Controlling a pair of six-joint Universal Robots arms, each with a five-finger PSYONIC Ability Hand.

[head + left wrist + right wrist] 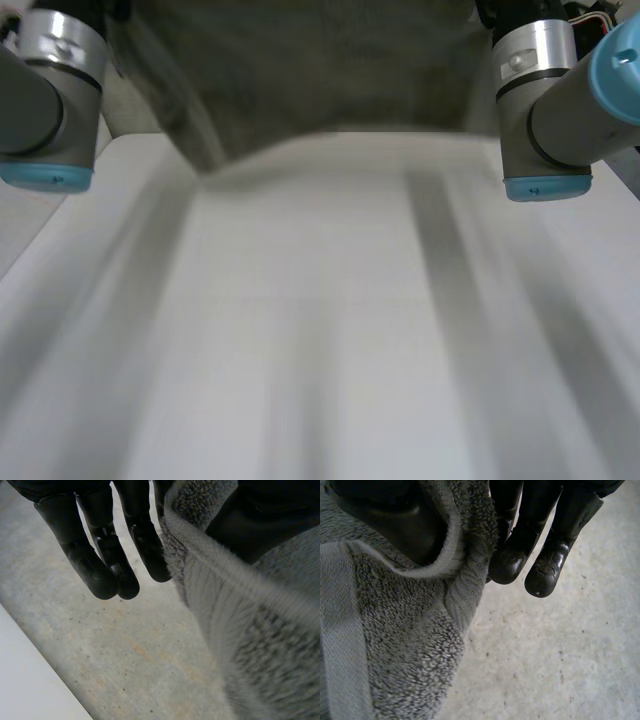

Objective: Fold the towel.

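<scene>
A grey terry towel point(330, 70) hangs spread between my two arms, lifted above the white table point(320, 350); its lower edge sags over the table's far part. In the left wrist view my left hand point(100, 555) pinches a hemmed edge of the towel point(240, 630) between thumb and a finger, while its other fingers hang straight beside the cloth. In the right wrist view my right hand point(545, 540) holds the towel point(405, 630) the same way, with the cloth wrapped over its thumb.
The left arm point(50, 100) and right arm point(550, 100) are raised above the table, to the left and right. Behind the hands is a speckled concrete wall point(560, 660). A strip of a white surface runs beside the left hand.
</scene>
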